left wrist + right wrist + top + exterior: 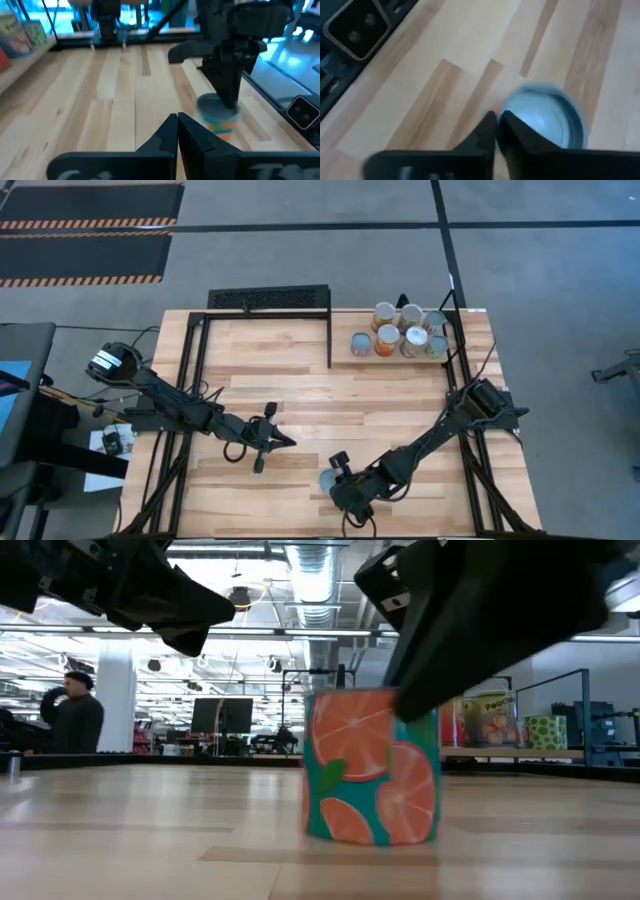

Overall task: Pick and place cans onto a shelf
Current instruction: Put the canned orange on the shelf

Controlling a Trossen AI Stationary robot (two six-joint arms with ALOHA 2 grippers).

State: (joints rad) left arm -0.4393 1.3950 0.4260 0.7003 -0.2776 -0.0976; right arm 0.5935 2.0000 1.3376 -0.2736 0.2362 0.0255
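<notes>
From above you see seven cans [400, 330] clustered at the table's far right, beside a black shelf [270, 300] at the far edge that carries nothing visible, so placing has hardly begun. One orange can [328, 478] stands alone near the front edge, with the right gripper [340, 472] directly over it; the left gripper [283, 440] waits mid-table. The low view shows that can [372, 780] upright on the wood, the right arm's dark bulk at its top. In the left wrist view, the left fingers [165, 137] are pressed together, empty. In the right wrist view, the right fingers [487, 127] look almost closed beside the can's blue lid [542, 117], gripping nothing.
</notes>
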